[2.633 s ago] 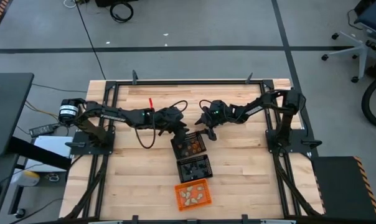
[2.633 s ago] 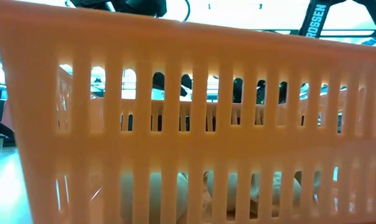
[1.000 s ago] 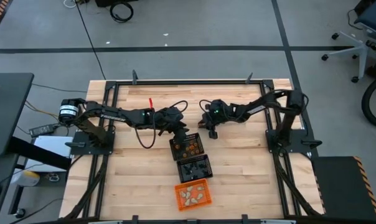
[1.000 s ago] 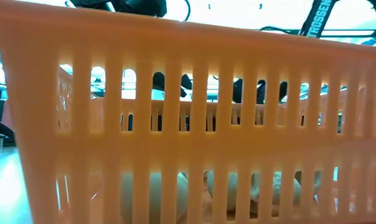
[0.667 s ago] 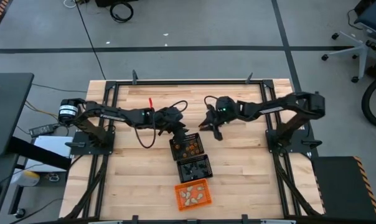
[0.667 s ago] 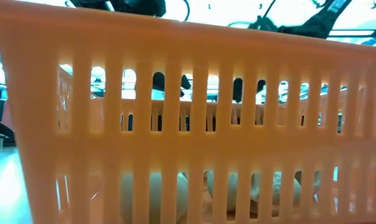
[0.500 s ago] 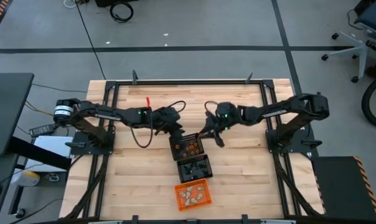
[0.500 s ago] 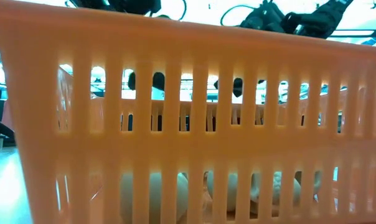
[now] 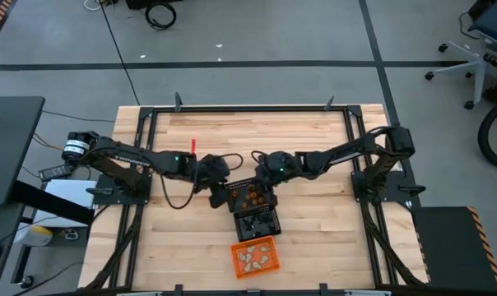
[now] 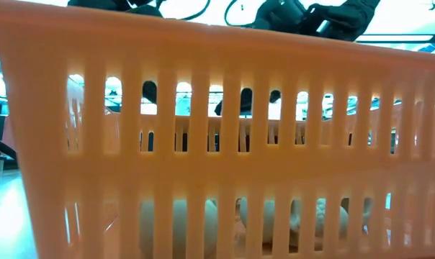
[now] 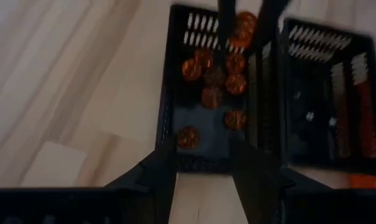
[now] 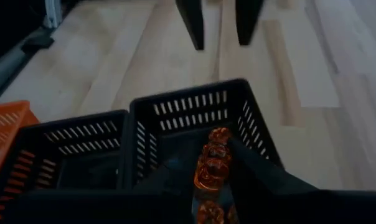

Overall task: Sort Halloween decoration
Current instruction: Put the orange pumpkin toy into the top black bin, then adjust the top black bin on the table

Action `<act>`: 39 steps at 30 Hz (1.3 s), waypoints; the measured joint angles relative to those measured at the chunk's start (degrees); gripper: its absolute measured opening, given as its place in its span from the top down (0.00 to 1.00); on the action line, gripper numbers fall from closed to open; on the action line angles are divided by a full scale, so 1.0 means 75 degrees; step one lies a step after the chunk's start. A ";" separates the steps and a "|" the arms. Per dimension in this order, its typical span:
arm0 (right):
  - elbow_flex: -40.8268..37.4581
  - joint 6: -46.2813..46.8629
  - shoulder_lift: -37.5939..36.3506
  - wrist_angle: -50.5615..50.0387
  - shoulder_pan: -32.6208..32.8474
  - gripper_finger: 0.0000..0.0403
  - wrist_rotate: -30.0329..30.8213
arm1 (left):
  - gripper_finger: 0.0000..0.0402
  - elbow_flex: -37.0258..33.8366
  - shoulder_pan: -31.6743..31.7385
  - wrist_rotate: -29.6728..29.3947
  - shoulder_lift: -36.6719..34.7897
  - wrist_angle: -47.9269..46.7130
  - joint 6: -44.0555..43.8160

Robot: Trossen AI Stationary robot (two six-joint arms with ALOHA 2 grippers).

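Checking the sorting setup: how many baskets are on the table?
3, in a row down the table's middle: a black basket with orange trinkets under both grippers, a second black basket next, then the orange basket nearest the front edge. None seems hidden.

The orange basket (image 10: pixel 217 129) fills the low view, partly hiding both tools.

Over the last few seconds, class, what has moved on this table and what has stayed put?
The right tool swung in from the table's right to hang over the black basket of orange trinkets, holding one. The left tool drew back to that basket's left edge, open. All three baskets stayed put.
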 joint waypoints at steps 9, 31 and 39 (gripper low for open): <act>0.0178 0.0223 0.0280 -0.0363 0.0003 0.76 0.0015 | 0.62 -0.0006 -0.0262 -0.0230 0.0006 -0.0467 -0.0154; 0.0163 0.0704 -0.0961 -0.2414 -0.0250 0.56 0.0814 | 0.62 -0.0017 -0.0253 -0.1313 0.0152 0.0232 0.0024; -0.0214 0.0892 -0.1285 -0.4572 -0.0447 0.58 0.2164 | 0.62 -0.0017 -0.0246 -0.1366 0.0350 0.0117 0.0181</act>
